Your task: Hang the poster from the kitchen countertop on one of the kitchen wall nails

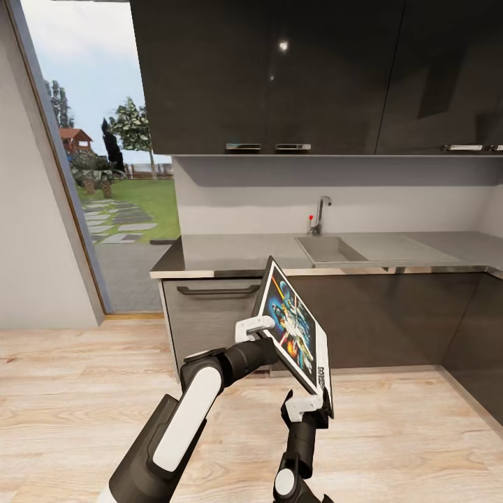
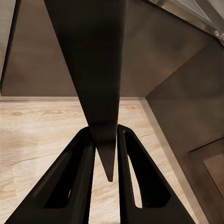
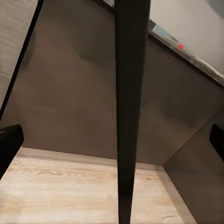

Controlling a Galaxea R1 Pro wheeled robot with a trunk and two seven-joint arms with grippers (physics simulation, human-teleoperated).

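Black-framed poster (image 1: 294,328): off the light-grey surface (image 1: 230,253), held in air in front of dark lower cabinets (image 1: 391,314), tilted, artwork facing up and to the robot's right.
Left claw (image 1: 256,328): clenched on poster's upper-left edge; in left wrist view the frame edge (image 2: 100,93) sits pinched between both fingers (image 2: 81,172). Carries the load.
Right claw (image 1: 307,405): at poster's lower corner, prob. steadying vs. swing; fingers (image 3: 9,144) stand wide apart either side of frame edge (image 3: 130,107), so released, not gripping.
Sink (image 1: 328,249), tap (image 1: 320,214): behind, unused.
Wall nails: not located. Hanging step not yet begun.
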